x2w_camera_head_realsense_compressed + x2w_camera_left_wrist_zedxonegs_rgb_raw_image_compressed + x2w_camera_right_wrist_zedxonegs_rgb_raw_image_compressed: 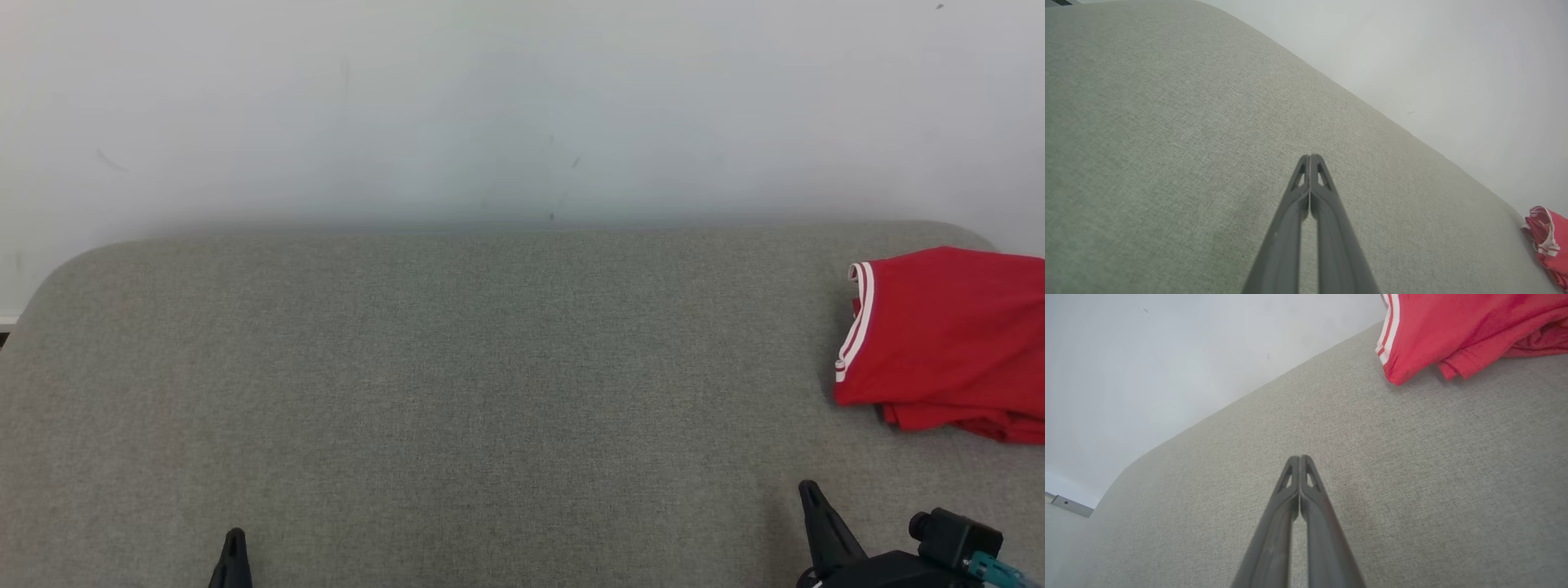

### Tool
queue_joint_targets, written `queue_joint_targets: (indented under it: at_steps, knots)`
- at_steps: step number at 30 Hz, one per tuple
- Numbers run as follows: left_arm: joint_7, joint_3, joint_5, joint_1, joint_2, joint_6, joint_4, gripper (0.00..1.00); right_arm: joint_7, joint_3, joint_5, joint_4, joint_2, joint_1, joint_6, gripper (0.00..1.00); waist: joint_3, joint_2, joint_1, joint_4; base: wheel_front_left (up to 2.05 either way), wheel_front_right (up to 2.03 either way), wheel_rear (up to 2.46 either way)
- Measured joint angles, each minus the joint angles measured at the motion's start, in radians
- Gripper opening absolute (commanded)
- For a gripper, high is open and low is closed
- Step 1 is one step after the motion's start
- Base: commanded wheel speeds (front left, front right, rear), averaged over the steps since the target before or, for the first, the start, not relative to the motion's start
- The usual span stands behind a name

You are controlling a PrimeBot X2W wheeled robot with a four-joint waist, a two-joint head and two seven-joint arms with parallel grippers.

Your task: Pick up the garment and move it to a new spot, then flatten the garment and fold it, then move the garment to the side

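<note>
1. Left gripper (234, 537): fingers pressed together, holding nothing; the nearer arm.
2. Right gripper (810, 490): likewise closed and empty; the farther arm.
3. Red garment (947, 335): heaped at the grey cushion's (490, 367) right edge, ahead and right of item 2.

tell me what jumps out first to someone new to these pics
The red garment with white stripes, rumpled at the right side of the grey fabric surface, grabs the eye first. Next come the left gripper and right gripper, low in the head view, both shut and holding nothing.
</note>
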Motion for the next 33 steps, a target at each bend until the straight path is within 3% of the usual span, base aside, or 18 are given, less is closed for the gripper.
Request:
queue_joint_targets:
  at_steps: [33]
  knots:
    - [0.13,0.023,-0.431,-0.065,-0.005,-0.001,-0.017,0.0,0.008,-0.026,0.476,-0.002,0.0,-0.047,0.0,0.0,0.011,0.0,0.0,0.0,0.0,0.0,0.0]
